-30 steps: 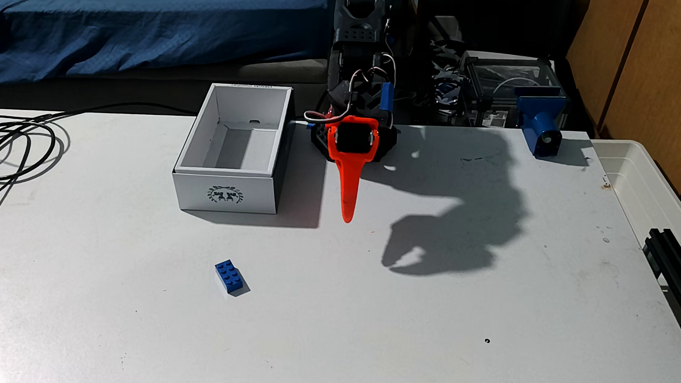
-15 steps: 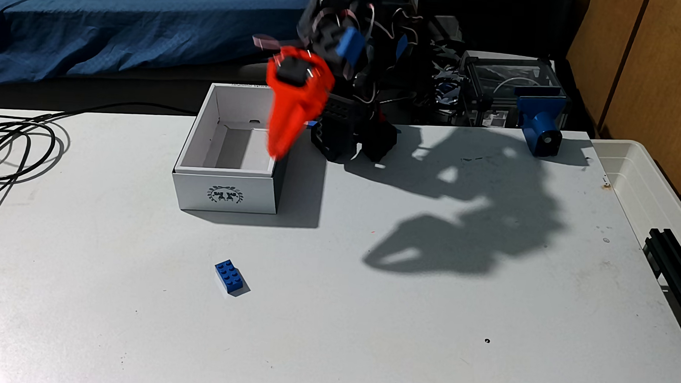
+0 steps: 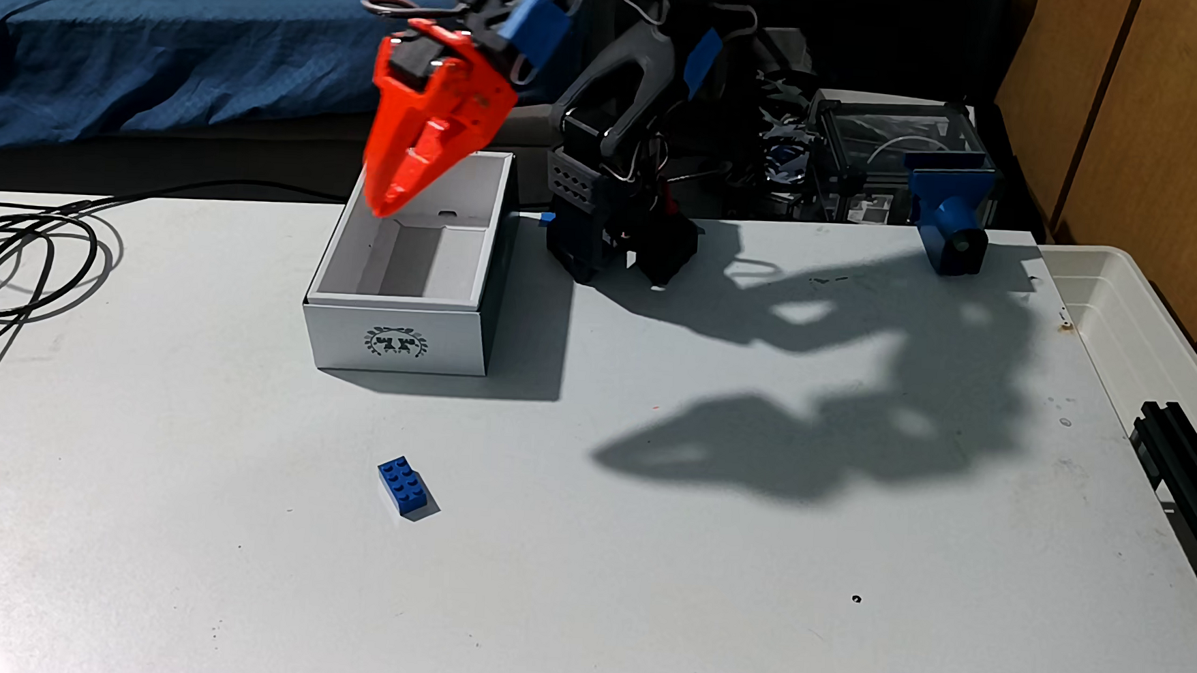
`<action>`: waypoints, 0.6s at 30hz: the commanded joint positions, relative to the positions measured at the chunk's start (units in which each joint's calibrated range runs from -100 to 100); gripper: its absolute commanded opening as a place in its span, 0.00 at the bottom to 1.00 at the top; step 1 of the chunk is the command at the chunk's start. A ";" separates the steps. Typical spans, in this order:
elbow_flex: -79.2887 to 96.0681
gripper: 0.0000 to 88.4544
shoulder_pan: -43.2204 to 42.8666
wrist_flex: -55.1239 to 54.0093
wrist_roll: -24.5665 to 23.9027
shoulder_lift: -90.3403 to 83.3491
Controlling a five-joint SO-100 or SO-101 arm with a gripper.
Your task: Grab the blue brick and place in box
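Claw (image 3: 388, 205) raised leftward over box (image 3: 397, 344), brick (image 3: 403, 486) unmoved

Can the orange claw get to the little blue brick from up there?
Probably yes. The blue brick lies alone on the table, and the gripper hangs high above the box, with nothing between them.

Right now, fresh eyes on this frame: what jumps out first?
The bright orange gripper, raised in front of the far end of the white box, fingers close together and pointing down. Next, the small blue brick lying alone on the white table, nearer the camera than the box. The arm's big dark shadow sprawls across the table's right half.
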 commanded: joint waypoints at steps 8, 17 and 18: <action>-17.98 0.02 1.93 7.87 -5.66 27.21; -19.04 0.02 -0.59 10.28 -9.92 35.33; -19.04 0.02 -0.74 10.28 -10.29 35.66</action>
